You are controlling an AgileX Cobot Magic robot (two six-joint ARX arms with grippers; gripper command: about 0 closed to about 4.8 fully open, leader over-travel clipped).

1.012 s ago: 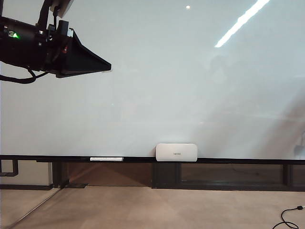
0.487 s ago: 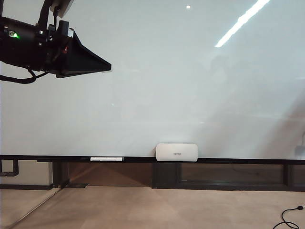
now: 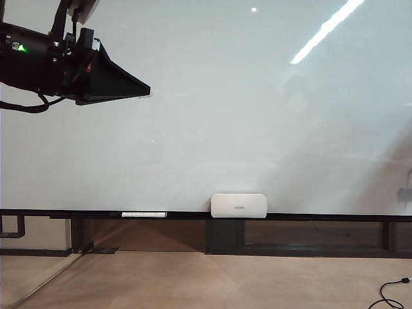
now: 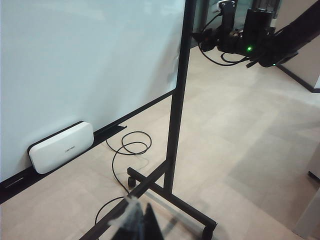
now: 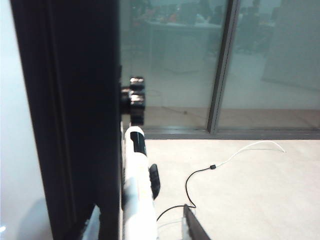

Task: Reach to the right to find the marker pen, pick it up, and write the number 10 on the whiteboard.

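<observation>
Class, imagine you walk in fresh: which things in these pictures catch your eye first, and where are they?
The huge pale whiteboard fills the exterior view, unmarked, with a white box standing on its dark rail. The left gripper hangs dark at the upper left. In the right wrist view, the open right gripper faces a white pen clipped by the board's dark frame.

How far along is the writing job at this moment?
Done: nothing on the board; the whiteboard carries no stroke. In hand: the right gripper is at the board's side edge, jaws open around what looks like the marker pen, not gripped yet. The left gripper hangs shut at the upper left. Left: grasp, carry, write 10.
</observation>
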